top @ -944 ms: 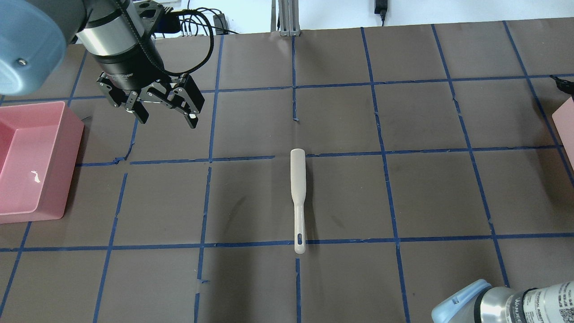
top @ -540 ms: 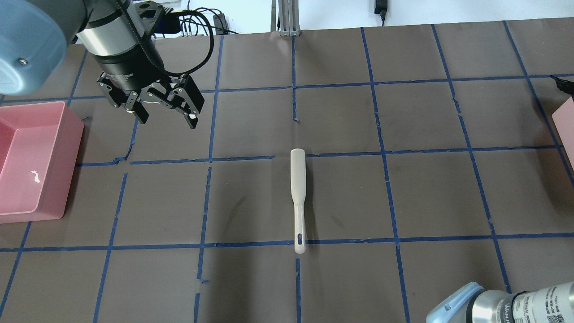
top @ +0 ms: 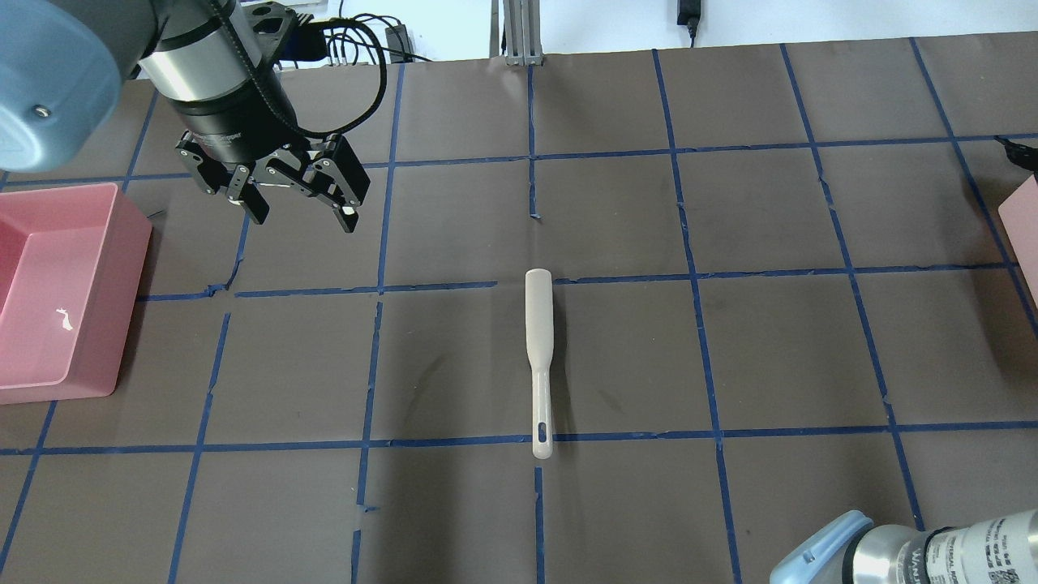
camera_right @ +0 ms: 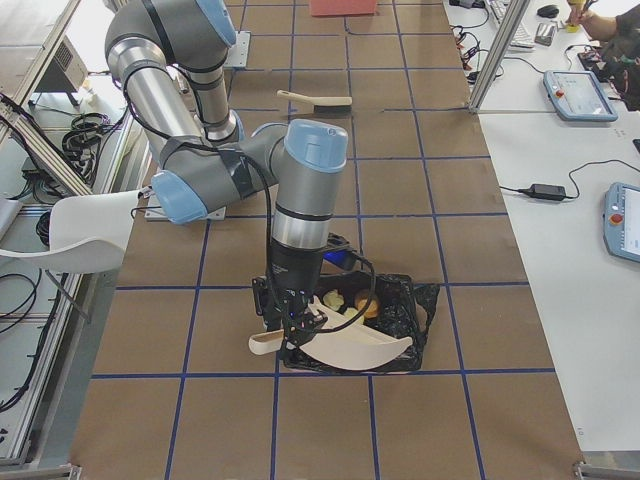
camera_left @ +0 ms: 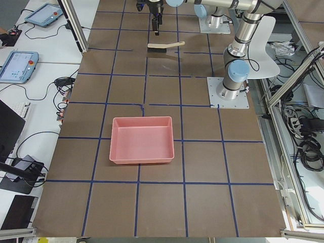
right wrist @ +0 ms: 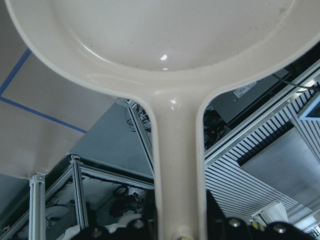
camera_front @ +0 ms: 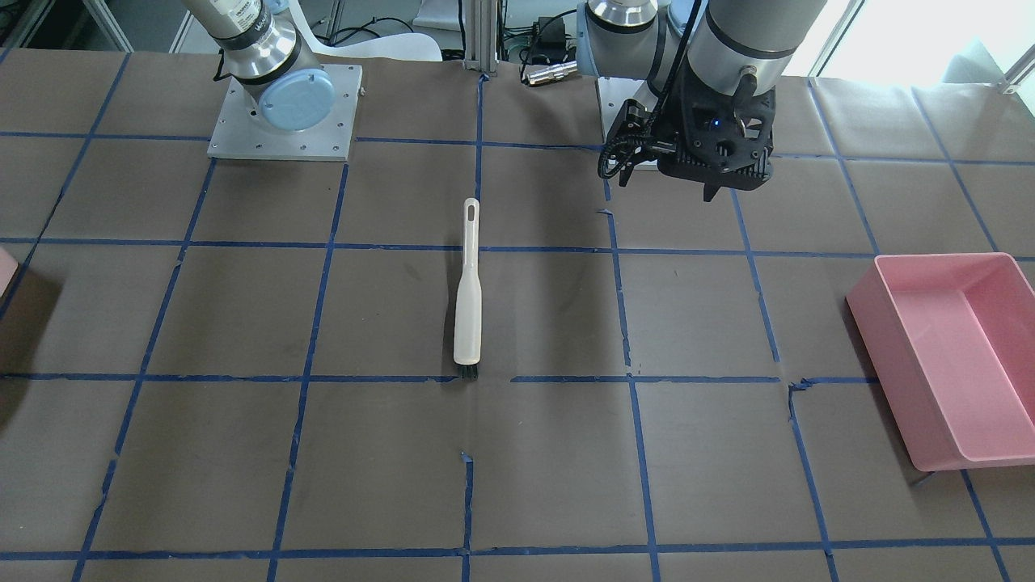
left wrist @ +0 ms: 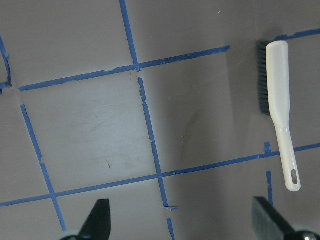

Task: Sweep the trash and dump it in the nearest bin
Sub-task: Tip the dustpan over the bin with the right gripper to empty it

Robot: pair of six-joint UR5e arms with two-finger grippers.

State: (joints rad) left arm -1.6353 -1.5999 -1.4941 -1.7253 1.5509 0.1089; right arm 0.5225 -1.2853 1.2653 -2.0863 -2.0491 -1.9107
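Right end of table. Right gripper (camera_right: 292,332) is clamped on the handle of the cream dustpan (camera_right: 352,347). The wrist view shows the handle running straight between its two fingers. The pan is tipped over a black crinkled liner (camera_right: 415,300). What shows of the pan's inside is bare but for specks.

Trash: a tan-orange lump (camera_right: 368,308) and a pale chunk (camera_right: 335,299) appear to lie on the liner, just past the pan's rim on the side toward mid-table. Third piece not made out. Judged: the load is out of the pan, so the dump is done or nearly done.

Nearest bin (top: 1023,231): only a cut-off pink corner at the overhead view's right edge. The liner probably sits in it, as that view shows a bit of black at the pink corner.

Key relation: the pan's handle points back toward the robot, its body away, with the lumps beside and below the rim. The right arm is the near one and is alone at this end. Judged next: lift the pan clear, upward and toward mid-table, where there is open paper. The table's right end is close behind, and the liner's loose folds could snag the lip.

Left gripper (top: 304,217): fingers spread wide with nothing between. It hovers far-left, near the large pink tub (top: 130,284) and well apart from the trash.

Brush (top: 538,349) lies flat mid-table, long axis near to far, handle end toward the robot. Neither gripper touches it.
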